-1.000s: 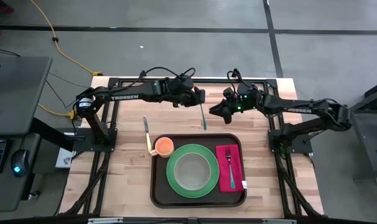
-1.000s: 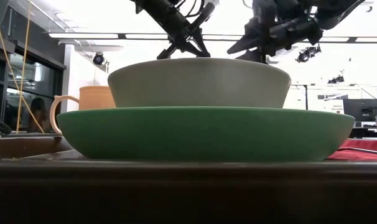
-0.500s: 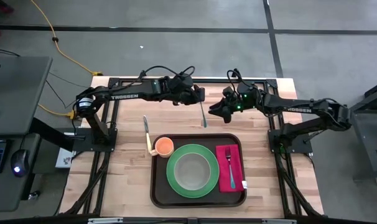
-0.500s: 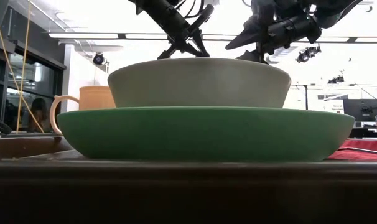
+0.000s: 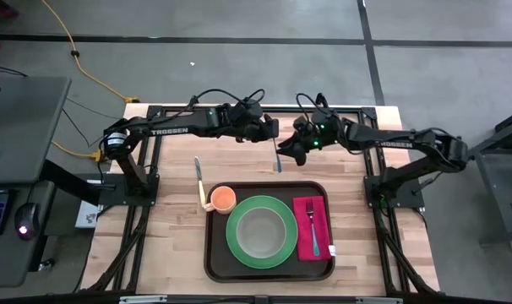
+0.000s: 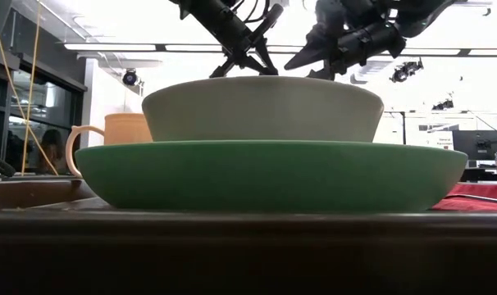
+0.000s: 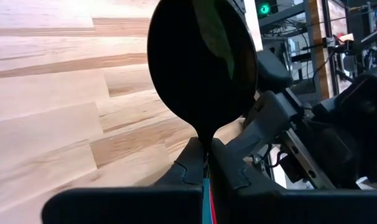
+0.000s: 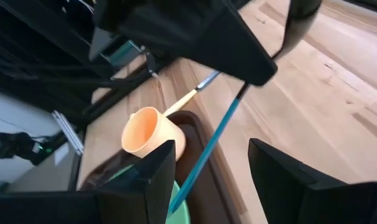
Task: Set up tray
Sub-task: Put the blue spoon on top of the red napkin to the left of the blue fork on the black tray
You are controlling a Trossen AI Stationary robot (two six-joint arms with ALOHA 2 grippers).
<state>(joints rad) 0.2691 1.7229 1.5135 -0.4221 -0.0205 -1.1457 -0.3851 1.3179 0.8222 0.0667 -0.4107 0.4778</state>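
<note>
My left gripper (image 5: 271, 137) hangs over the bare table just beyond the tray's far rim, shut on a spoon (image 5: 277, 158) with a dark bowl and a teal handle. My right gripper (image 8: 211, 149) is open close by on the right. Its two fingers stand on either side of the teal handle (image 8: 216, 140) without touching it. The dark brown tray (image 5: 215, 253) carries a green plate (image 5: 237, 247) with a grey bowl (image 5: 261, 233) on it. An orange cup (image 5: 223, 199) and a magenta napkin (image 5: 303, 211) with a fork (image 5: 313, 226) are also on the tray. My left gripper pinches the spoon between its two fingers at the thin neck just below the dark bowl (image 7: 206, 138). The bowl (image 7: 201, 62) stands past the fingertips. The teal handle (image 8: 229, 118) slants down from the hold toward the tray, and the spoon is clear of the table.
A knife (image 5: 199, 175) lies on the wood to the left of the tray's far left corner. Black frame rails (image 5: 239, 108) run along the table's far edge and sides. Bare wood lies between the rails and the tray.
My right gripper has moved toward the table's left, up to the spoon held by my left gripper, and has opened wider. Its fingers now flank the handle. My left gripper and the spoon have kept still.
</note>
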